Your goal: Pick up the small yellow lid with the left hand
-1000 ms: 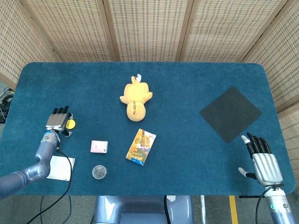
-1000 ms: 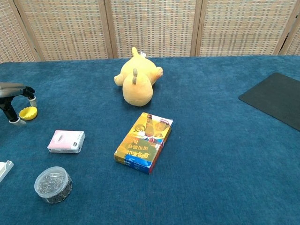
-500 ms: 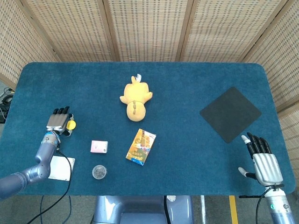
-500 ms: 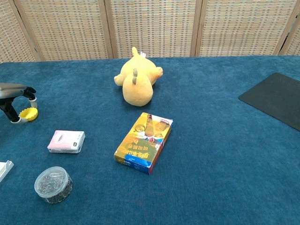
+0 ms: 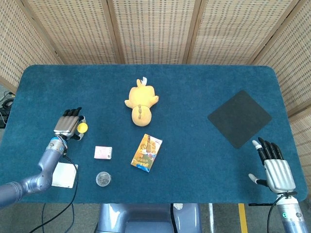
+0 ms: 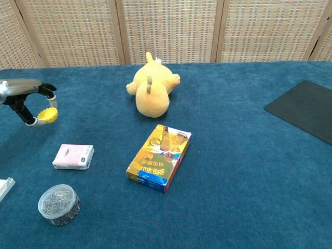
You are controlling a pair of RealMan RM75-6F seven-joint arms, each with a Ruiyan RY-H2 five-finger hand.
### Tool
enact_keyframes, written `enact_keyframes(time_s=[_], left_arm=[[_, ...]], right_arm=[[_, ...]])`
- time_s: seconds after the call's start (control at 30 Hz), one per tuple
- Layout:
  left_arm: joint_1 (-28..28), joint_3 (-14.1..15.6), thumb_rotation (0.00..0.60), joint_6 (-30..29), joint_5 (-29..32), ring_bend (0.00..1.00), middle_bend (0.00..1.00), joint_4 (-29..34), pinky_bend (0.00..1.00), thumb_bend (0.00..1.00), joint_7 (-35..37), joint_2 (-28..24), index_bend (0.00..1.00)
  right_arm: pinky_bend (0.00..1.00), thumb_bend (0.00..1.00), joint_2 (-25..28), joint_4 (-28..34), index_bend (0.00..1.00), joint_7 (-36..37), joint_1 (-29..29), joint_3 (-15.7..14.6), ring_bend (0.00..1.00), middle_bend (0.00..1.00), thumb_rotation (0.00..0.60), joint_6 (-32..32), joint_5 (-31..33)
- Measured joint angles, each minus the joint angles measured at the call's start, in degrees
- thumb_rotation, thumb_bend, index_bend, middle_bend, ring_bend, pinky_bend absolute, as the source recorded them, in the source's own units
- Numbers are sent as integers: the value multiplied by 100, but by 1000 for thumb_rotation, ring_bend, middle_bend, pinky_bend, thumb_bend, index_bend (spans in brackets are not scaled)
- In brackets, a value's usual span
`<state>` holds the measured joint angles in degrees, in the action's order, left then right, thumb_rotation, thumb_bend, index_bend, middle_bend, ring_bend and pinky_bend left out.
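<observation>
The small yellow lid is pinched between the thumb and a finger of my left hand, lifted just off the blue table at its left side. The lid hangs tilted in the chest view. My right hand hangs above the table's near right corner with its fingers spread and nothing in it; the chest view does not show it.
A yellow plush toy lies at the middle back. A yellow snack box, a pink packet and a round clear tub lie near the front left. A white card sits by my left forearm. A black mat lies right.
My left hand has closed on the yellow lid, raised it off the cloth and carried it a little to the right. My right hand has stayed still.
</observation>
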<state>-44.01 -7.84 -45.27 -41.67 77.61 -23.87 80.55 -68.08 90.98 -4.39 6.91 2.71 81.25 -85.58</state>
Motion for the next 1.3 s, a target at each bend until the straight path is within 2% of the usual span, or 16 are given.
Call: enact_keyframes(time_s=[0.13,0.37,0.63,0.97,1.3], left_arm=[[-79,5,600,-151,-10,0,0,700,0,356,-167,-133,382],[-308,90,600,-561,210,0,0,1115,0,357,-771,5,383],[-506,254,600,-675,648,0,0,1134,0,356,-1205,221,382],[-576,361,600,-658,806,0,0,938,0,356,-1263,426,366],[-560,382,600,-672,697,0,0,928,0,337,-1163,455,244]], right_arm=[[44,0,16,12,55,15,-3,-3,0,0,600,3,-7],[43,0,44,21,55,79,-15,8,0,0,600,35,-11],[43,0,62,12,55,135,-17,20,0,0,600,44,-15],[43,0,51,18,54,110,-20,14,0,0,600,49,-25],[43,0,45,14,55,110,-21,14,0,0,600,63,-39]])
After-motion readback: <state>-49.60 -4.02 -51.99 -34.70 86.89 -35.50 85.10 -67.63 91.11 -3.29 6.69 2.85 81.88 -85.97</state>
